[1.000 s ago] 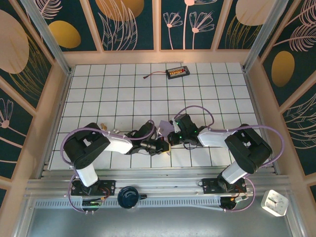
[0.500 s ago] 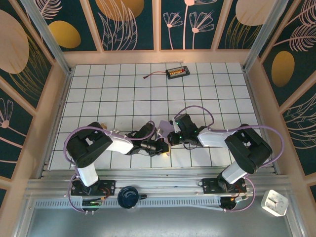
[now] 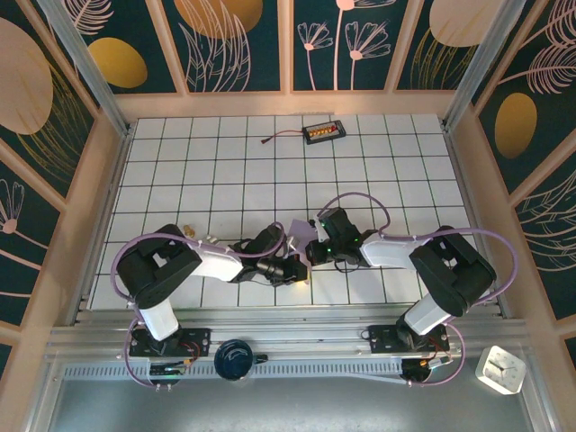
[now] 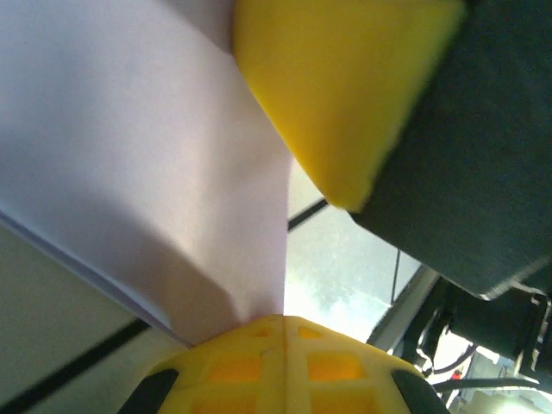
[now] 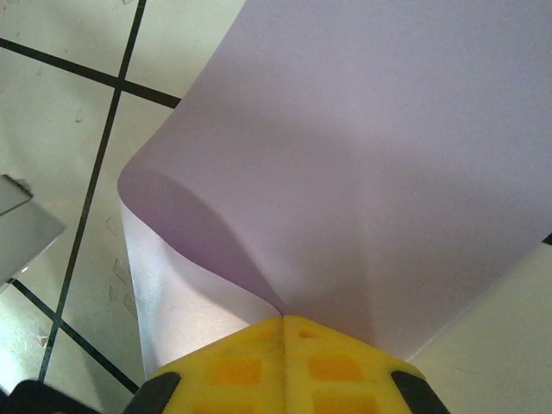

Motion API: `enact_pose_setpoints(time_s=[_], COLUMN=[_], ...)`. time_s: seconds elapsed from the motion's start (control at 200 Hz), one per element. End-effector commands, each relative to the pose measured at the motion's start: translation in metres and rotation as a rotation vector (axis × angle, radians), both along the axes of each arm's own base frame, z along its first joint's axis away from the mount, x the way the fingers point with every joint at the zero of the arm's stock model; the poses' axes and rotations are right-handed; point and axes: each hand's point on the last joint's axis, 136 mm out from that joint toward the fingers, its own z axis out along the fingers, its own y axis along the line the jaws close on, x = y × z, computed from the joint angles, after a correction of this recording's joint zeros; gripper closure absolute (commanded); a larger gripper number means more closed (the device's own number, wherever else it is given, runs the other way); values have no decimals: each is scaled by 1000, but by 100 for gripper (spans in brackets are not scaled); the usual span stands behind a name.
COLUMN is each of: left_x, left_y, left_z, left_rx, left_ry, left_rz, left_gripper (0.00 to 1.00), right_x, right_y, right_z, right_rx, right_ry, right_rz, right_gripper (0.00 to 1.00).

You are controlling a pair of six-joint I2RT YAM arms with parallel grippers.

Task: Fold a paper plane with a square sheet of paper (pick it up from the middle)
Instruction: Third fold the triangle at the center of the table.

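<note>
The left gripper (image 3: 295,267) has its two yellow tips pressed tight together. They pinch a thin, pale purple sheet of paper (image 3: 301,231), so the jaws are closed on it. The right gripper (image 3: 312,251) is closed in the same way, and its yellow tips hold the same sheet of paper.

The two grippers point at each other and sit very near one another. The sheet of paper goes from one pair of jaws to the other and sticks up just past them.

Seen from the right gripper (image 5: 285,321), the sheet of paper (image 5: 362,147) comes out of the jaws and spreads wide. It bends over on the left side in a soft curl.

Seen from the left gripper (image 4: 285,321), the sheet of paper (image 4: 129,155) rises from the jaws, and its edge shows more than one layer.

Under both jaws lies the white tiled table with thin black lines (image 3: 225,171).
</note>
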Motion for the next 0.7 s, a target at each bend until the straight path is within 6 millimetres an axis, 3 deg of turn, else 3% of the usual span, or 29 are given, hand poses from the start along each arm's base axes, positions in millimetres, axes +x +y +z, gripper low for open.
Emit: enact_pose_setpoints(time_s=[0.0,0.45,0.525,0.686,0.696], left_x=[-9,-25,-24,-8,-7], left_y=[-2,16,15,-1,-3], left_z=[8,-35,-29,7,16], left_rx=[-21,114,105,12,-8], left_ry=[22,82,70,-2,-17], left_rz=[-21,-44,-43,-23,-19], left_gripper=[100,100,100,100,100], right_x=[-26,-27,-27,-27,-27], right_y=[-28,-31,-31,-31,-31], right_z=[-35,-36,-36,-37,-37], right_rx=[-152,-159,-159,-159,-159], right_ry=[117,119,120,122,121], right_rz=[-6,-9,-10,-10,-9], right_gripper=[100,100,100,100,100])
